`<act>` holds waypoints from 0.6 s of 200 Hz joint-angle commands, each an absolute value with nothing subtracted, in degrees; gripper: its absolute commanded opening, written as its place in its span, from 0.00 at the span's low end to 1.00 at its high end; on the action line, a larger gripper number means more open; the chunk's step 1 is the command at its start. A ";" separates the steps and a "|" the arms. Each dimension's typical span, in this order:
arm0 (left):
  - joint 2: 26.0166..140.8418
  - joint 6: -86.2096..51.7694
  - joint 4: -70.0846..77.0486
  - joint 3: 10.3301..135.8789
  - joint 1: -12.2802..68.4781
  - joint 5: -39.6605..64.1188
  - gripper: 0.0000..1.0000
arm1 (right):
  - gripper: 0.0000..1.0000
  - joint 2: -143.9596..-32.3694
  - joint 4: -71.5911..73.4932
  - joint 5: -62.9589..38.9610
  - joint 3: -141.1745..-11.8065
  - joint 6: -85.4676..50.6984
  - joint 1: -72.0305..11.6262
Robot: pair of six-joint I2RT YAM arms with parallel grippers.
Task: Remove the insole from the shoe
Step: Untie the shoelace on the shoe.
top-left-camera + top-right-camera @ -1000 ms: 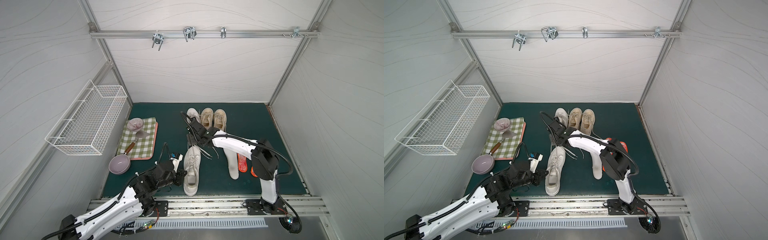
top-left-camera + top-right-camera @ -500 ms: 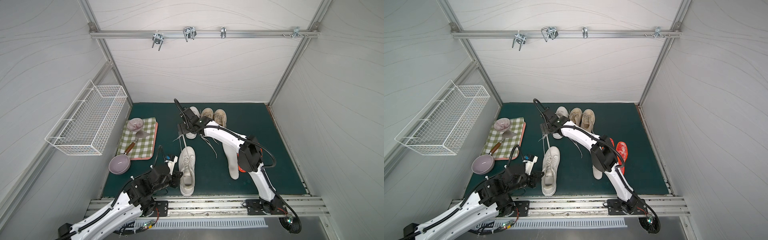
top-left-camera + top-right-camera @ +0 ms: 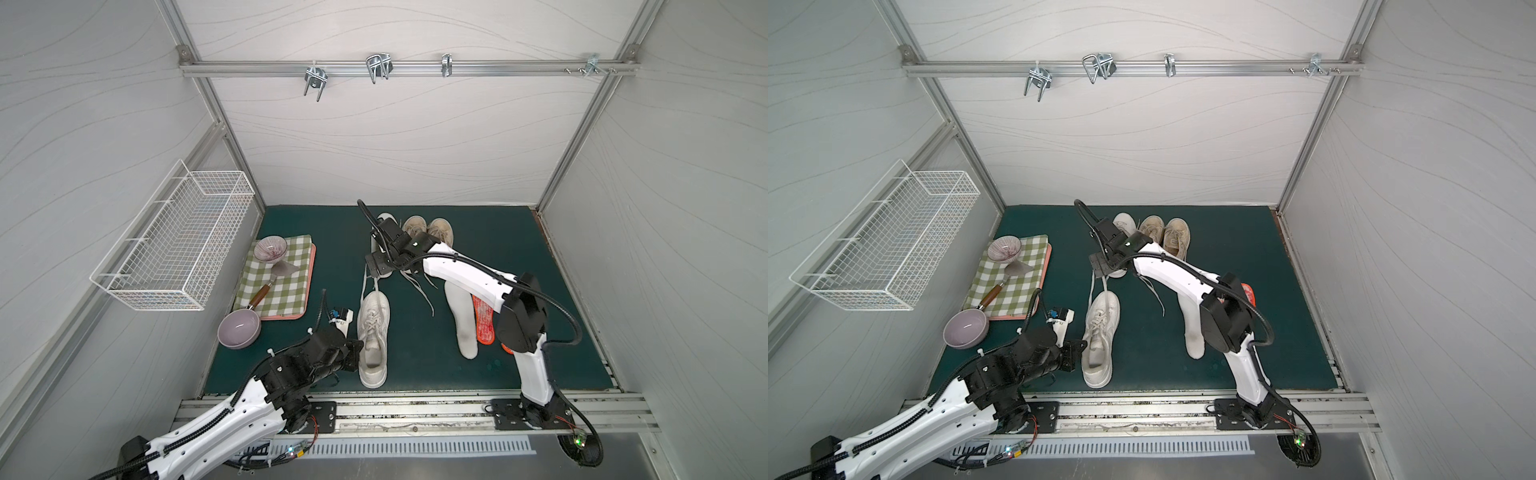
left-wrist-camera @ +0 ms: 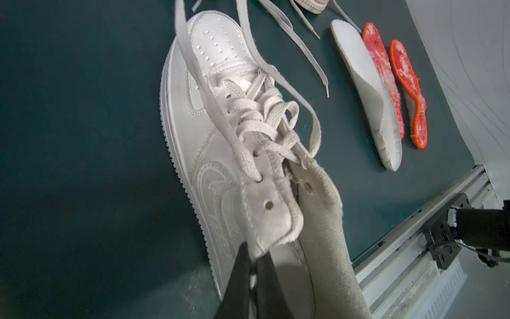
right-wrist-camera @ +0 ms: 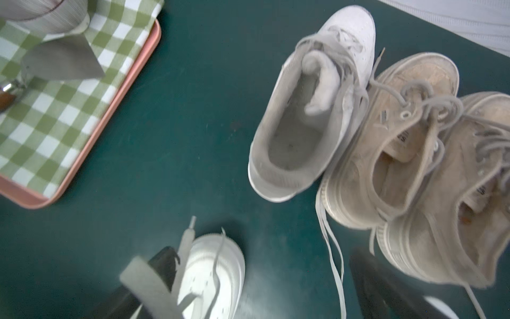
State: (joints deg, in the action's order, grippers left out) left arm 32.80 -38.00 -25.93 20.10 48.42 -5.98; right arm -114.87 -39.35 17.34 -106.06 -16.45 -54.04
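Only the left wrist view shows left claw (image 4: 254, 255) pinching the shoe (image 4: 209, 116); right claw (image 5: 262, 265) gapes wide.

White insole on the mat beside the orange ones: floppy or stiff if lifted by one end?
Likely semi-flexible: the white insole is thin but its heel edge curls up in the left wrist view, so it should sag rather than flop. Probably light; it looks like foam. Pushed sideways, it may drag the orange insole, which it appears to overlap.
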 commanded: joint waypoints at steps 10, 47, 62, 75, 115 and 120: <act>38.60 -41.78 -16.14 25.20 47.58 -11.01 0.00 | 0.99 -103.52 -41.81 16.80 -94.89 -17.10 -57.66; 44.50 -44.30 -11.63 26.46 47.40 -11.68 0.00 | 0.93 -93.50 -38.67 12.81 -78.65 -20.83 -62.15; 45.73 -45.03 -9.13 26.25 47.42 -10.80 0.00 | 0.87 -90.31 -35.17 8.49 -72.97 -22.59 -63.36; 46.63 -45.47 -8.44 26.56 47.47 -10.71 0.00 | 0.83 -88.76 -32.43 6.43 -69.51 -23.48 -64.59; 48.28 -45.55 -7.23 27.42 47.44 -8.95 0.00 | 0.73 -90.49 -29.59 3.83 -67.40 -24.83 -65.74; 48.49 -45.64 -7.02 27.42 47.45 -8.65 0.00 | 0.72 -90.80 -29.45 3.87 -67.57 -25.02 -65.67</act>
